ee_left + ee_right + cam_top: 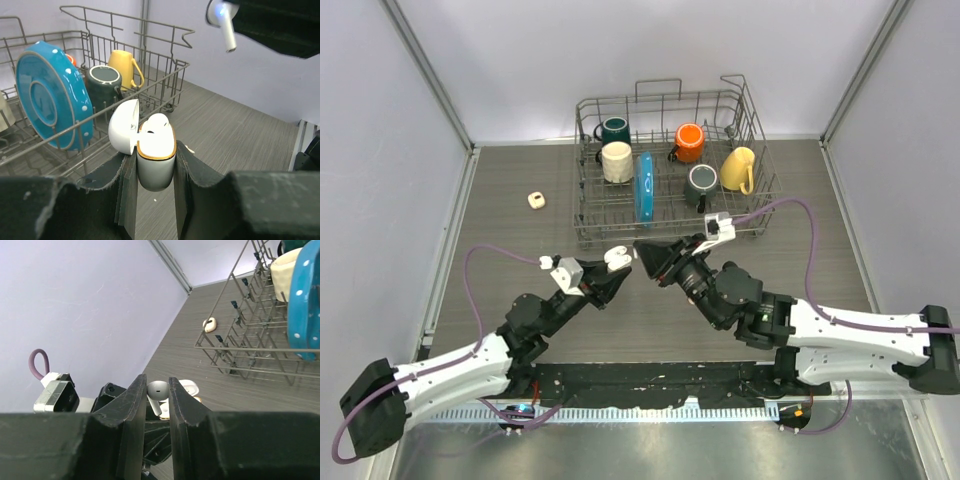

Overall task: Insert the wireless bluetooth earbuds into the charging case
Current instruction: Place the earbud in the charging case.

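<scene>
- Currently the left gripper (pixel 154 152) is clamped narrow on the charging case (pixel 156 175). It grips the lower body from both sides, so the mouth stands up clear of the fingertips.
- The lid (pixel 124 127) is swung open to the left of that gripper's centreline and leaves the mouth uncovered.
- A white rounded shape sits in the mouth; I take it for a second earbud (pixel 158 122) already seated. I cannot tell from these views which socket is free.
- The right gripper (pixel 157 386) is closed on one earbud (pixel 225 27), pinching the head between its pads.
- Decisive relation: seen from the left wrist, the held earbud hangs above and to the right of the case mouth, well apart from it, not yet over it.
- Seen from the right wrist, the case lies just ahead of and below the fingertips, a little to their right.
- The earbud's long axis runs down its stem. The stem points downward with a slight tilt and is roughly in line with the case's upright axis, though offset sideways.
- The right arm carries the part, and overhead the two gripper tips face each other at close range.
- My judgement: the coming move is a sideways shift to bring the stem over the free socket, then a descent along the stem.
- A dish rack (pixel 125 15) stands beyond the left gripper, clear of that path.
</scene>
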